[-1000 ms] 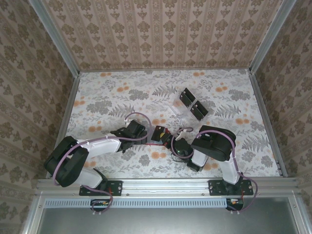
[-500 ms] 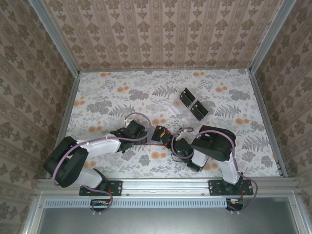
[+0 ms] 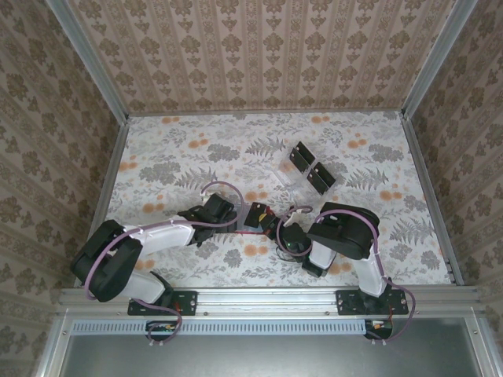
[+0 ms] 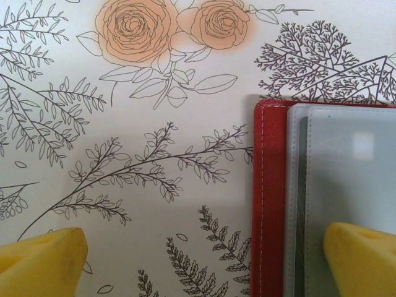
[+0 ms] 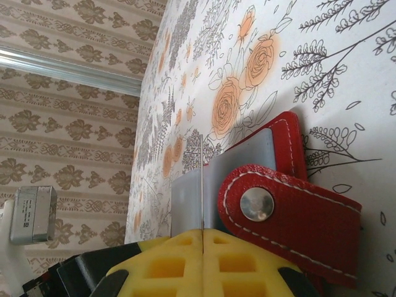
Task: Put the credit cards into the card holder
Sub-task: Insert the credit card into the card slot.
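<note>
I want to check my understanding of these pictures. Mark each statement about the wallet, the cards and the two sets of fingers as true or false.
1. The left fingers are wide open. True.
2. The wallet is blue. False: it is red, with grey inner pockets.
3. The right fingers are pressed together on what looks like a thin card, seen edge-on. True.
4. Every card is already in the wallet. False: two black cards lie farther back on the table, near a clear tray.
5. The wallet's tab has a round metal snap. True.
</note>
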`<move>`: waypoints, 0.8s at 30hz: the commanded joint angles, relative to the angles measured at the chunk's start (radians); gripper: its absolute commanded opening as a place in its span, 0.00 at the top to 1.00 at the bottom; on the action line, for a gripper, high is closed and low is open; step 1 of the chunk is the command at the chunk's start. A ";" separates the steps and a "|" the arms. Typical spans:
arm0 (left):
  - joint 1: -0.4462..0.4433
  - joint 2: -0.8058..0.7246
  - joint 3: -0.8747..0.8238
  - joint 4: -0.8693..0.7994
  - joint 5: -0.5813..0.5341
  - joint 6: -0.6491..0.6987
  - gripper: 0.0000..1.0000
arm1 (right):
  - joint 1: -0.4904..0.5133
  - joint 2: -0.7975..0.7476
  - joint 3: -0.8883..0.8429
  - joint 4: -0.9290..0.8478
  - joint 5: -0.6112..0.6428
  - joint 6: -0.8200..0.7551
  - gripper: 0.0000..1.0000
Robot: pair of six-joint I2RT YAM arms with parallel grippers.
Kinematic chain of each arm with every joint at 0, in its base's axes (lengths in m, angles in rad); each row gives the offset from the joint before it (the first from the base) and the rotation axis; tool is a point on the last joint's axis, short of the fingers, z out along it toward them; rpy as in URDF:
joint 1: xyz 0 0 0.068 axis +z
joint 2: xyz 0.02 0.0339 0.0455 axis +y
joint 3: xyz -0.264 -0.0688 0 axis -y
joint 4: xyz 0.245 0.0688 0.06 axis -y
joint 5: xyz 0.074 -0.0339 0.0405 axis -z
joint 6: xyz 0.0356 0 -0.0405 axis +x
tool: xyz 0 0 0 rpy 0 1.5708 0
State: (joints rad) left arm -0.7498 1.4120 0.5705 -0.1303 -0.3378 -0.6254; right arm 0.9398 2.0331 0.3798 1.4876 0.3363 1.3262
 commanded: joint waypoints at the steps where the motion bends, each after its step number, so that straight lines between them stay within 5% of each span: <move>1: 0.009 -0.001 -0.025 -0.090 -0.006 0.005 0.00 | -0.002 0.082 -0.007 -0.166 -0.043 -0.026 1.00; 24: 0.011 -0.021 -0.020 -0.113 -0.007 0.005 0.00 | -0.023 0.069 -0.045 -0.167 -0.052 -0.016 1.00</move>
State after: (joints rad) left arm -0.7498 1.4044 0.5705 -0.1440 -0.3378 -0.6254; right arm 0.9318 2.0594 0.3981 1.5150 0.2802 1.3205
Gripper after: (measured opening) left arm 0.997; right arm 0.043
